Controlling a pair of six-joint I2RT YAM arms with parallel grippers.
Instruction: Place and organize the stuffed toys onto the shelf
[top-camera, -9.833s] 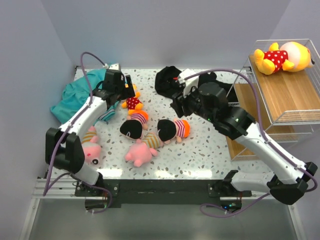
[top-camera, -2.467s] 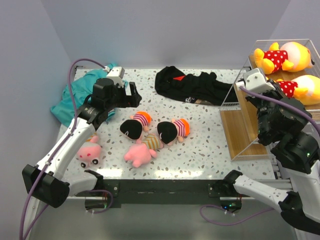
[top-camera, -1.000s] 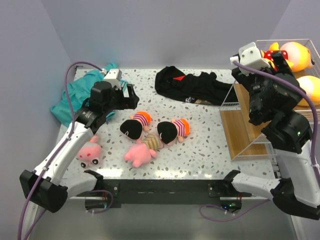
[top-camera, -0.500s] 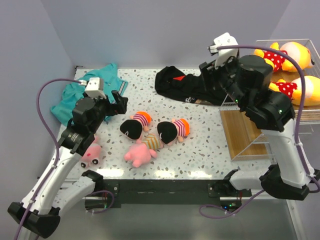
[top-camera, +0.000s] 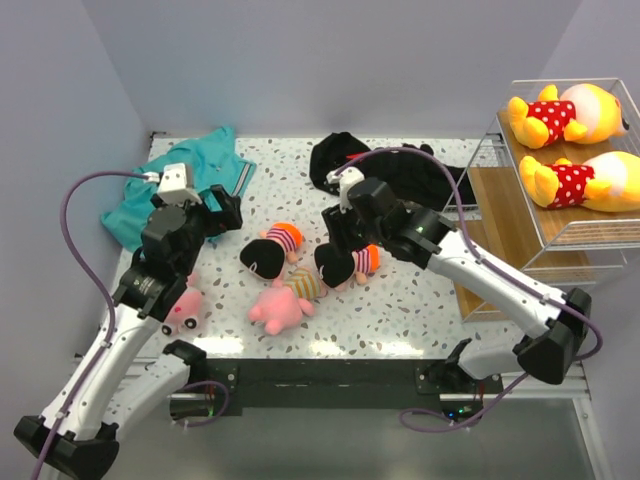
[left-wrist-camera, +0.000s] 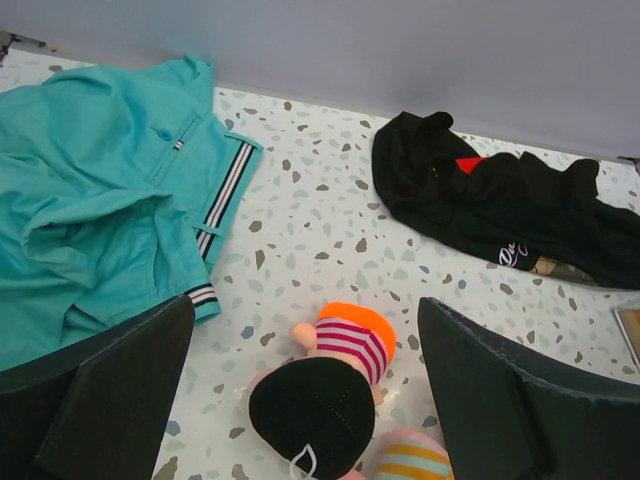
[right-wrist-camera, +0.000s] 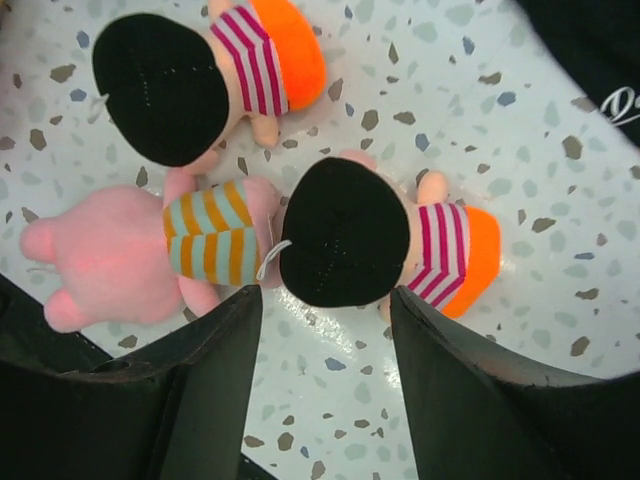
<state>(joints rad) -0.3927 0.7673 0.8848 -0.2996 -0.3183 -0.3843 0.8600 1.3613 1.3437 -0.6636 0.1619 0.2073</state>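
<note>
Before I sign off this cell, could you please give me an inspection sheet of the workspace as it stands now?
Surface: speckled table top; no spills seen.
Job's things: two bears lie on the top tier of the shelf; two dolls and two pigs lie on the table.
Clutter: teal shirt and black garment at the far edge.
Tools: left tool open, empty, near the left doll; right tool open, over the right doll's head.
Cables: purple cable loops on both arms; no snags seen.
Surroundings: plain walls; nothing else seen.
</note>
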